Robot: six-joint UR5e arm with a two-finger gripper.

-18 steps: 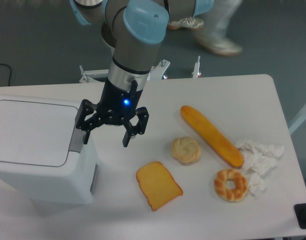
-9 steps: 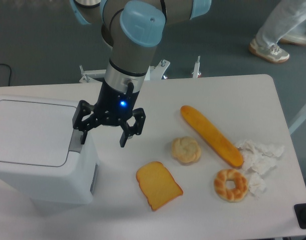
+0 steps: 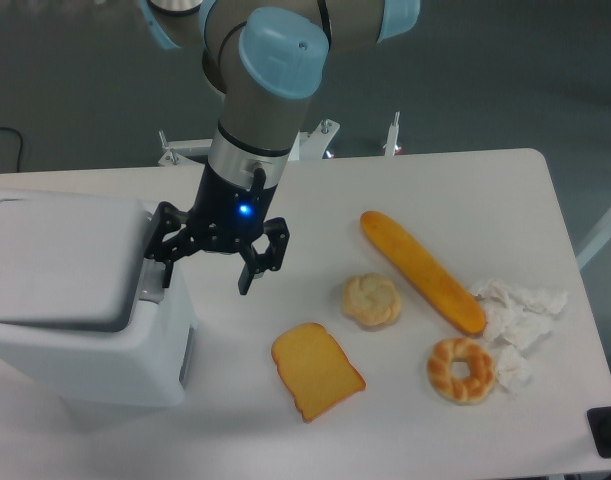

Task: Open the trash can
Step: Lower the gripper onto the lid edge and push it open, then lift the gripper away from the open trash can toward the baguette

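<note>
The trash can (image 3: 80,330), a large white boxy bin, stands at the table's left. Its lid (image 3: 60,260) is blurred and raised a little at its right edge, beside the grey push tab (image 3: 150,285). My gripper (image 3: 207,282) hangs open right of the bin's top. Its left finger (image 3: 163,270) rests at the push tab, and its right finger (image 3: 250,272) hangs over the table with nothing between the two.
To the right on the white table (image 3: 425,190) lie a toast slice (image 3: 317,371), a round bun (image 3: 372,300), a long baguette (image 3: 421,271), a ring-shaped bread (image 3: 461,370) and crumpled paper (image 3: 520,310). A dark object (image 3: 607,432) sits at the right front corner.
The trash can lid has popped up slightly and looks blurred in motion. The gripper moved a little left onto the push tab a second ago and has since held still.
</note>
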